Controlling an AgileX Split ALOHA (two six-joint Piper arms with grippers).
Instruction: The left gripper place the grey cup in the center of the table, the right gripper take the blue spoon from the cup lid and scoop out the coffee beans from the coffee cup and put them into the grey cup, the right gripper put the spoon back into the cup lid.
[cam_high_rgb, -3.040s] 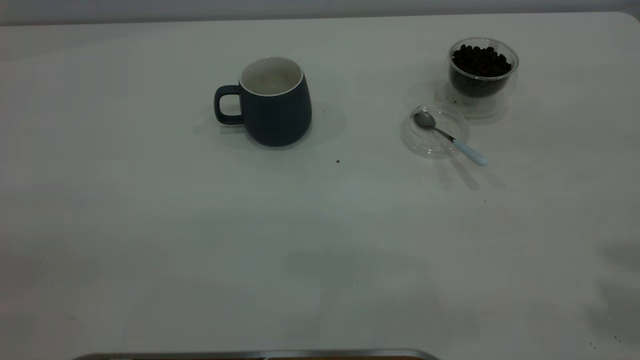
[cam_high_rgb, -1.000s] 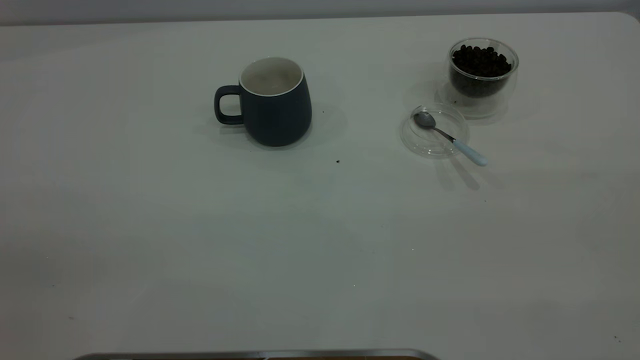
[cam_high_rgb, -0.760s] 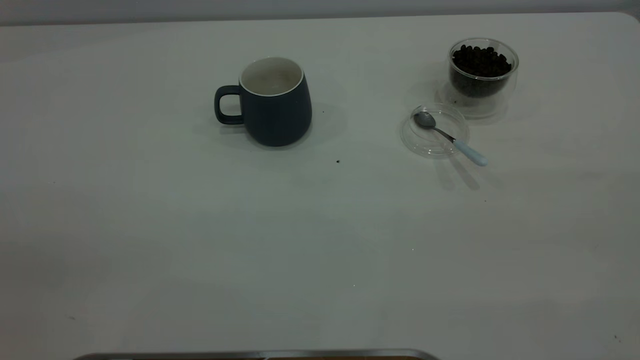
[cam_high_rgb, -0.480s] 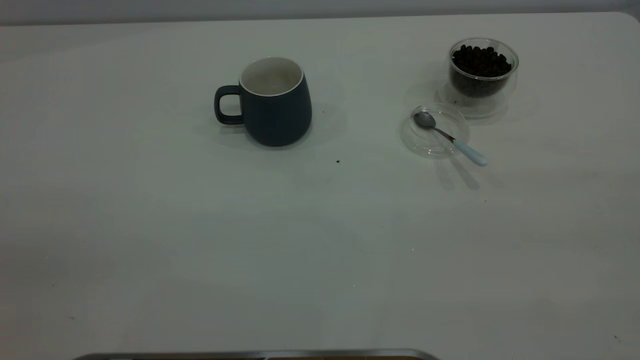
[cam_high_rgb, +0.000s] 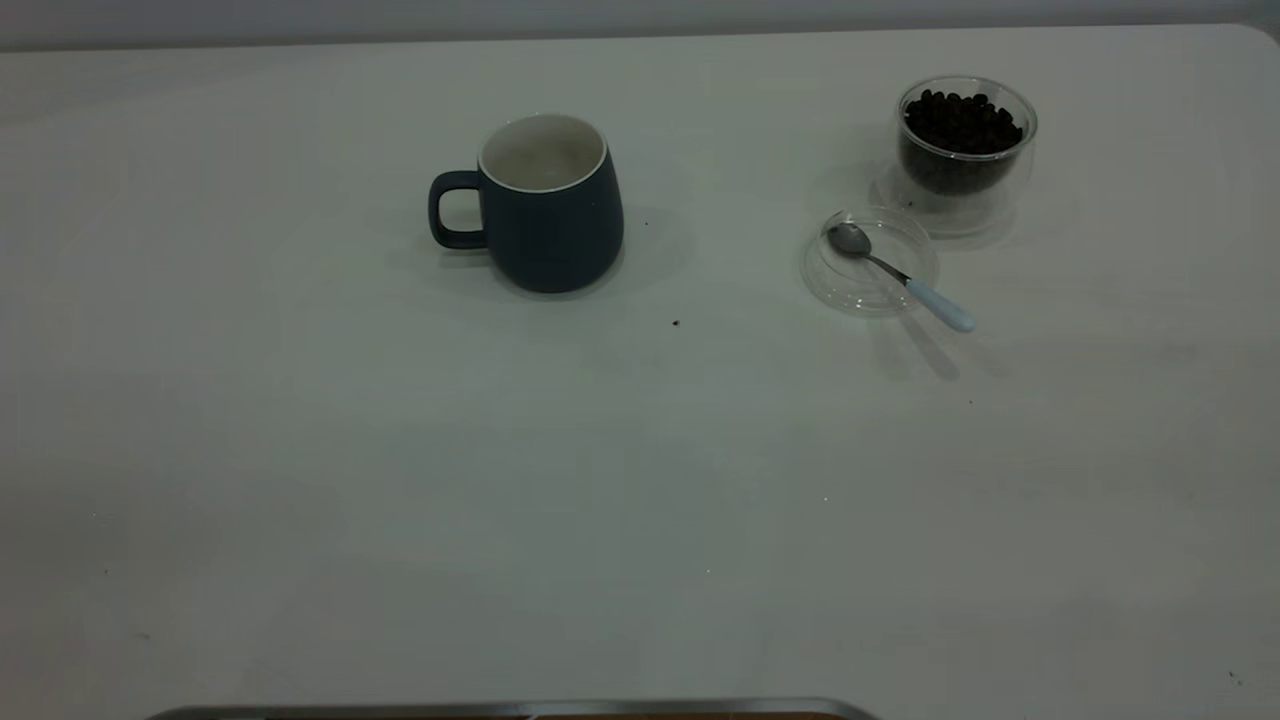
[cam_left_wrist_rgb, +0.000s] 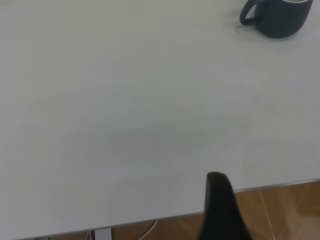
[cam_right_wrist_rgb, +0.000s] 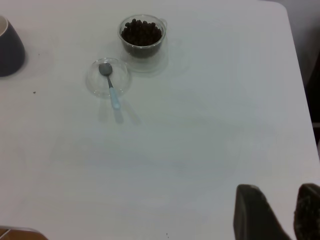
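Note:
The grey cup (cam_high_rgb: 550, 220) stands upright left of the table's (cam_high_rgb: 640, 480) middle towards the far side, handle to the left, white inside showing. At the far right is the coffee cup (cam_high_rgb: 960, 205), full of coffee beans (cam_high_rgb: 962, 120). In front of it lies the cup lid (cam_high_rgb: 850, 285), with the blue spoon (cam_high_rgb: 905, 280) resting bowl-in, handle over the rim. Neither gripper shows in the exterior view. My right gripper (cam_right_wrist_rgb: 279, 187) hovers part shut and empty over the table's near right part, far from the spoon (cam_right_wrist_rgb: 111, 85). My left gripper (cam_left_wrist_rgb: 220, 200) is at the near table edge, far from the grey cup (cam_left_wrist_rgb: 280, 20).
A small dark speck (cam_high_rgb: 676, 323) lies on the table between the grey cup and the lid. The table's near edge and wooden floor (cam_left_wrist_rgb: 280, 210) show in the left wrist view. A metal strip (cam_high_rgb: 520, 708) runs along the near edge.
The grey cup, lid, spoon and coffee cup have not moved. Faint shadows on the near and right parts of the table have faded.

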